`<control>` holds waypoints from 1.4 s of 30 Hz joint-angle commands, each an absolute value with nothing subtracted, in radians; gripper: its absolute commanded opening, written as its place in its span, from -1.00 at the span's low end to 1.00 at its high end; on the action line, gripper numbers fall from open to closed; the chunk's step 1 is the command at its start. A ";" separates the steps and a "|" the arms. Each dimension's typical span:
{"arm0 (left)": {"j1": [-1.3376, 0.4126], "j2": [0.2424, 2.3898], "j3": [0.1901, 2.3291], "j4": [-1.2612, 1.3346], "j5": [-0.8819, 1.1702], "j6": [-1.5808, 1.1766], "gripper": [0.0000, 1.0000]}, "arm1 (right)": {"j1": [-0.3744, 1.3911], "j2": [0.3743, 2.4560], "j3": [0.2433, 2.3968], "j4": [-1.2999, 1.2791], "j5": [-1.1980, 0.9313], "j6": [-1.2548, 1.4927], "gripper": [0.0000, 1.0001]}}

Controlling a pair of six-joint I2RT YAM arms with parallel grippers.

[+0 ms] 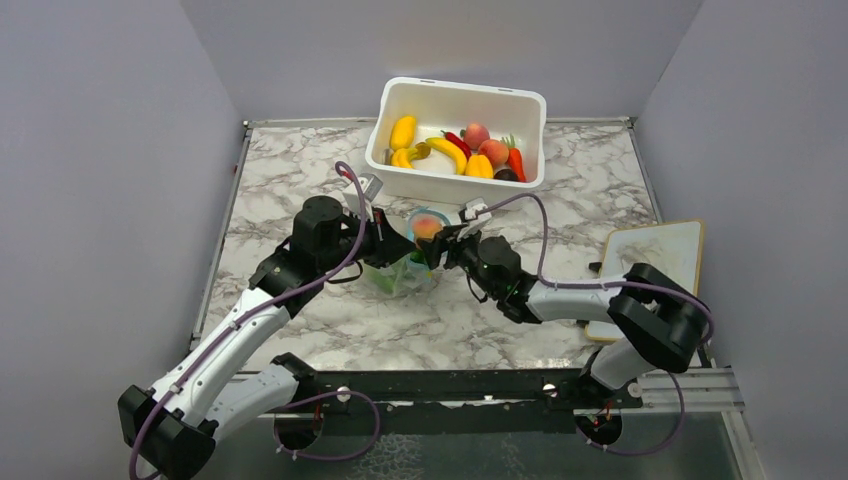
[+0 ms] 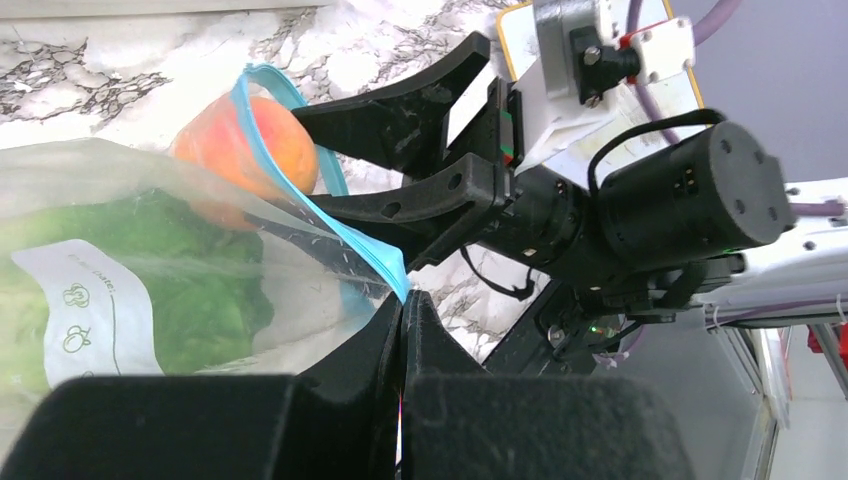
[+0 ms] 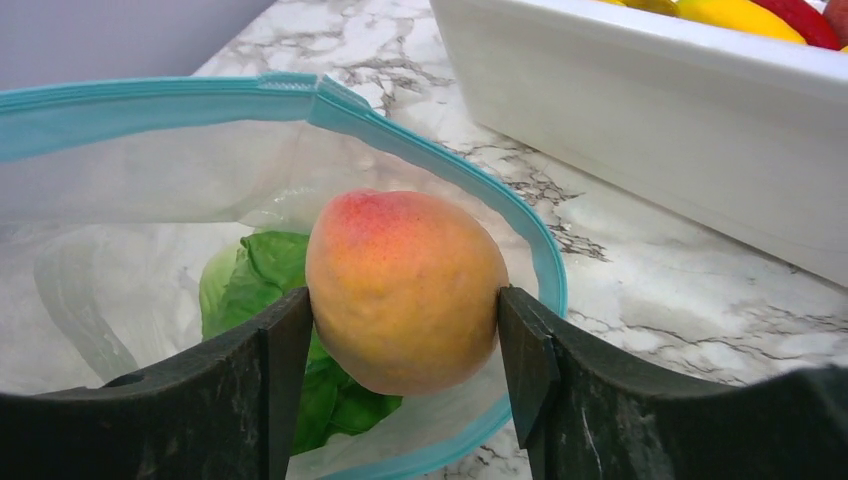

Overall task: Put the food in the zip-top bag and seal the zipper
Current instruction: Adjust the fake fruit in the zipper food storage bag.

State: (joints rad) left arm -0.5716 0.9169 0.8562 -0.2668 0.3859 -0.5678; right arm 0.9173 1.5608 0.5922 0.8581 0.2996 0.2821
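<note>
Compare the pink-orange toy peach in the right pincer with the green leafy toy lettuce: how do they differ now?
The pink-orange toy peach is smooth and round; the green leafy toy lettuce is ruffled and folded. The peach is clamped in the right pincer at the mouth of the clear zip-top bag; the lettuce lies loose, deeper inside it. Both are glossy toy foods.

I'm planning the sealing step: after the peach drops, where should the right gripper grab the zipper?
Probably at the zipper's creased corner, where its two halves meet flat, away from the left gripper's pinch. Come from the side, one finger each side: the strip is thin and the mouth faces sideways. The right gripper must first release the peach.
</note>
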 commanded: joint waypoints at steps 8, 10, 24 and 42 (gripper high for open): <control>-0.577 0.916 0.878 -0.243 0.351 -0.533 -1.00 | 0.920 1.288 0.811 0.049 0.218 0.370 0.54; -0.577 0.916 0.879 -0.240 0.344 -0.533 -1.00 | 0.920 1.245 0.810 -0.012 0.191 0.375 0.52; -0.577 0.922 0.872 -0.222 0.353 -0.544 -1.00 | 0.918 1.218 0.707 0.034 0.137 0.434 0.02; -0.577 0.909 0.885 -0.271 0.308 -0.479 -1.00 | 0.891 1.318 0.794 0.078 0.004 0.414 -0.98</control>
State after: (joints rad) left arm -0.5716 0.9245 0.8562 -0.2630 0.3523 -0.5388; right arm 0.8955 1.3777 0.7059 0.1226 0.0769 0.4183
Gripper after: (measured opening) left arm 0.012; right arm 0.051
